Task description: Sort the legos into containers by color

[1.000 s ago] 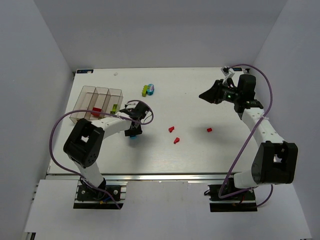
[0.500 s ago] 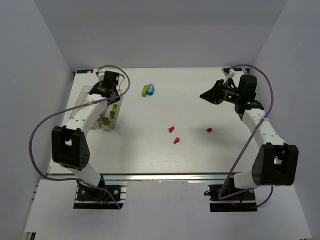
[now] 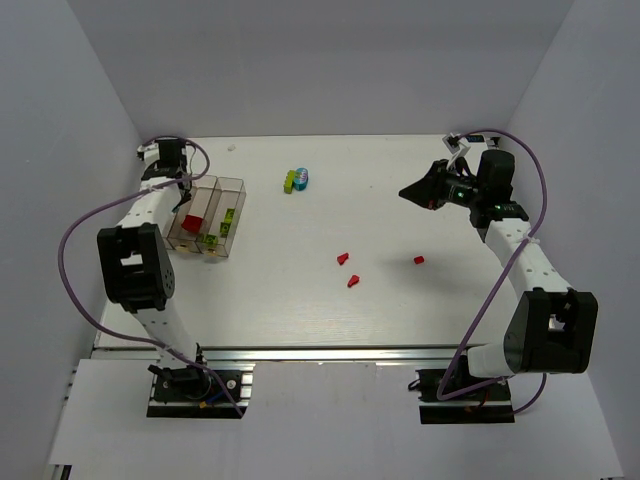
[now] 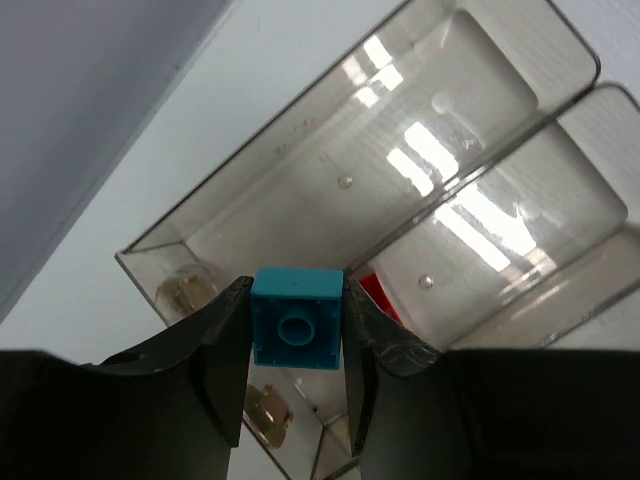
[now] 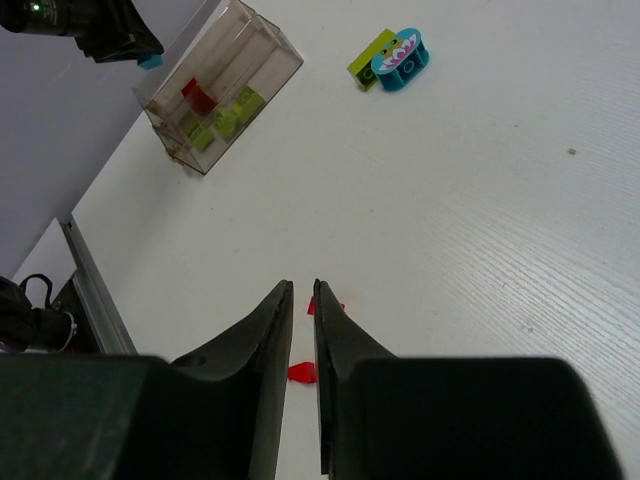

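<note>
Left gripper (image 4: 296, 306) clenched on cyan brick (image 4: 297, 320); centre it over the empty end bin (image 4: 330, 190) before letting go

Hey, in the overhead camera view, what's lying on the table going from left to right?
Clear containers → lime green and cyan legos lying side by side → two red lego bits close together → lone red lego bit.
</note>
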Available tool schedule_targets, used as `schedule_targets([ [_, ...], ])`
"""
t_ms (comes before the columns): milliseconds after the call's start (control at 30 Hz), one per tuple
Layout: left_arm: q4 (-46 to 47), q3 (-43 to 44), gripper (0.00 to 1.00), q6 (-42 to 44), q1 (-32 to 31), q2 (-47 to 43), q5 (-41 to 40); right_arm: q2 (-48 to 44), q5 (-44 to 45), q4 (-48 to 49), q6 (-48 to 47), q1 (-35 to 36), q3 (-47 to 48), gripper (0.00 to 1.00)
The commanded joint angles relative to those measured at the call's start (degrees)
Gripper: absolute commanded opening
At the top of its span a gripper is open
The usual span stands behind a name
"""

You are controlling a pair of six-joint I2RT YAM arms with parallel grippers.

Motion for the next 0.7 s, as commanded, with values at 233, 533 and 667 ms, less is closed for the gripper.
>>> schedule_targets([
  [233,0.03,6.68,0.19,1.25,4.56,4.34,-3.20,-1.48,-2.88,2.22,-0.78,-0.27,-0.22,0.28],
  [533,-0.41,7.13,0.83,0.90,4.66,1.28,4.89,-0.25,-5.60,2.22,-2.71,-0.18,-0.22,0.56],
  [667,1.51,4.85,0.68,0.64,4.04,-5.57,16.09,0.54,-8.68,1.69,-7.36,0.52,-0.40,0.62],
])
